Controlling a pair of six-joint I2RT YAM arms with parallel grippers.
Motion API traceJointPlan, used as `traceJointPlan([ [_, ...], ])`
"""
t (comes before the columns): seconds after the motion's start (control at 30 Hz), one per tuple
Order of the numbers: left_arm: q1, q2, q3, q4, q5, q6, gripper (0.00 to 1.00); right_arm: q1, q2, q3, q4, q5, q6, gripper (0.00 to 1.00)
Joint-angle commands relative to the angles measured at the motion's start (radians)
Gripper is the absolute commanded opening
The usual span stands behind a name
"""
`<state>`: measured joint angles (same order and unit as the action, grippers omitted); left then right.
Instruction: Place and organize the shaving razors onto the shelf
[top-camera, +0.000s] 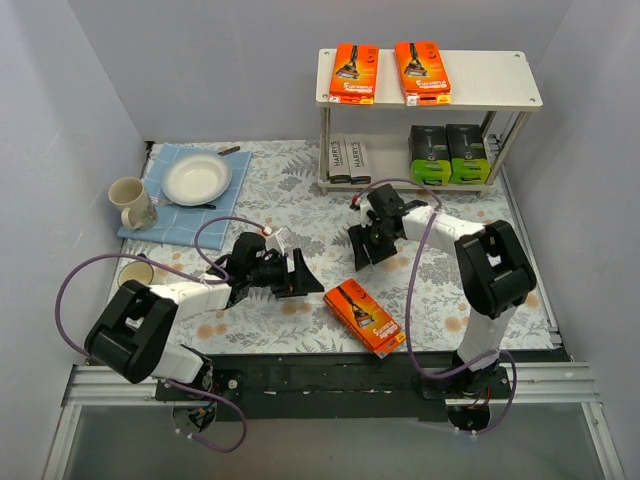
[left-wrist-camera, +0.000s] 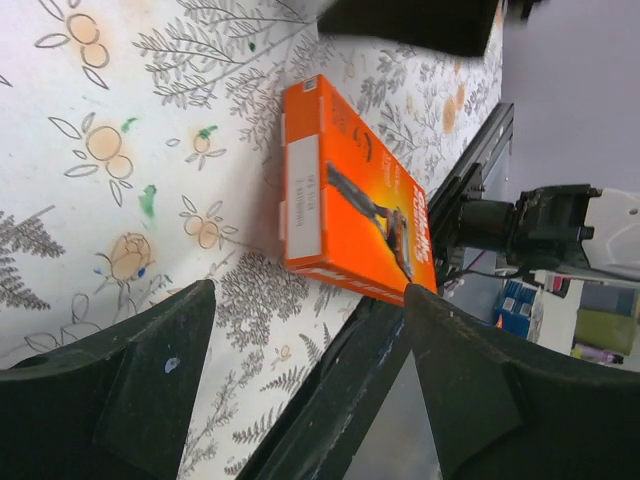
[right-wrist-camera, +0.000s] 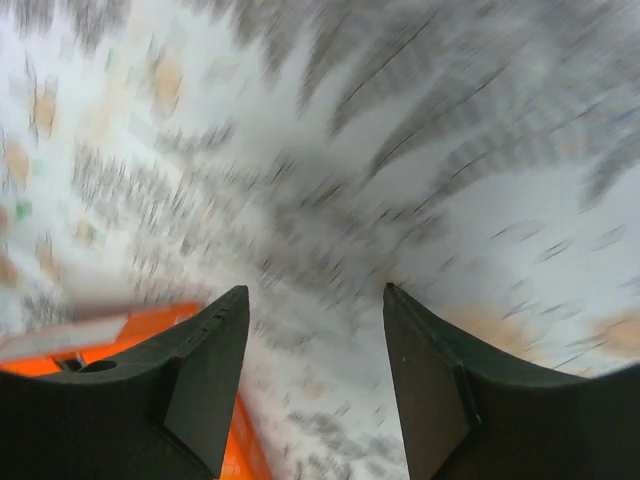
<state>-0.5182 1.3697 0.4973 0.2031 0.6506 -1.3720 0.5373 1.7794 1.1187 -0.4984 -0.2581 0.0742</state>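
Observation:
One orange razor box (top-camera: 365, 315) lies flat on the floral cloth near the table's front edge; it also shows in the left wrist view (left-wrist-camera: 355, 205) and, blurred, at the lower left of the right wrist view (right-wrist-camera: 110, 345). My left gripper (top-camera: 305, 275) is open and empty just left of it. My right gripper (top-camera: 362, 247) is open and empty above the cloth, just behind the box. The shelf (top-camera: 520, 70) stands at the back right with two orange boxes (top-camera: 354, 72) on top, and black-and-green boxes (top-camera: 448, 153) and grey Harry's boxes (top-camera: 350, 158) on the lower tier.
A white plate (top-camera: 197, 178) sits on a blue cloth (top-camera: 165, 225) at the back left, with a cream mug (top-camera: 130, 202) beside it and another mug (top-camera: 133, 272) nearer. The black table rail (top-camera: 330, 365) runs along the front edge. Grey walls enclose the table.

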Motion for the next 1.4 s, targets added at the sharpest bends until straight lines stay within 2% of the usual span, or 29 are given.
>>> traceJointPlan([
  [0.0,0.000,0.077,0.029,0.186,-0.025,-0.082,0.74,-0.117,0.132,0.160,0.084,0.204,-0.010,0.64],
  [0.1,-0.002,0.175,0.118,0.139,-0.039,-0.090,0.72,-0.138,0.147,0.191,0.074,0.159,-0.014,0.63],
  [0.17,-0.003,0.218,0.165,0.137,-0.019,-0.085,0.71,-0.143,0.101,0.181,0.080,0.119,-0.019,0.63],
  [0.3,-0.005,0.229,0.231,-0.011,-0.032,-0.050,0.70,-0.146,-0.032,0.112,0.048,0.036,-0.046,0.70],
  [0.4,-0.005,0.183,0.187,-0.042,-0.022,-0.048,0.71,-0.157,-0.174,0.023,0.008,-0.021,-0.059,0.72],
  [0.57,-0.031,0.088,0.087,-0.082,-0.051,-0.064,0.70,-0.157,-0.319,-0.152,-0.055,-0.127,-0.067,0.75],
  [0.7,-0.110,0.042,0.005,0.031,0.026,-0.074,0.65,-0.155,-0.399,-0.261,-0.043,-0.162,-0.054,0.74],
  [0.77,-0.152,0.052,-0.012,0.129,0.056,-0.082,0.63,-0.151,-0.405,-0.292,-0.028,-0.179,-0.044,0.74],
  [0.9,-0.200,0.132,-0.008,0.190,0.034,-0.108,0.62,-0.146,-0.356,-0.333,0.017,-0.200,0.014,0.75],
  [1.0,-0.200,0.218,0.032,0.173,0.014,-0.128,0.60,-0.134,-0.292,-0.344,0.060,-0.252,0.058,0.72],
  [1.03,-0.201,0.235,0.053,0.177,0.014,-0.130,0.60,-0.131,-0.276,-0.347,0.092,-0.274,0.085,0.68],
  [1.13,-0.197,0.304,0.095,0.183,-0.022,-0.139,0.60,-0.115,-0.215,-0.335,0.136,-0.332,0.143,0.61],
  [1.37,-0.102,0.452,0.294,0.213,-0.072,-0.125,0.56,-0.138,-0.107,-0.200,0.215,-0.336,0.177,0.57],
])
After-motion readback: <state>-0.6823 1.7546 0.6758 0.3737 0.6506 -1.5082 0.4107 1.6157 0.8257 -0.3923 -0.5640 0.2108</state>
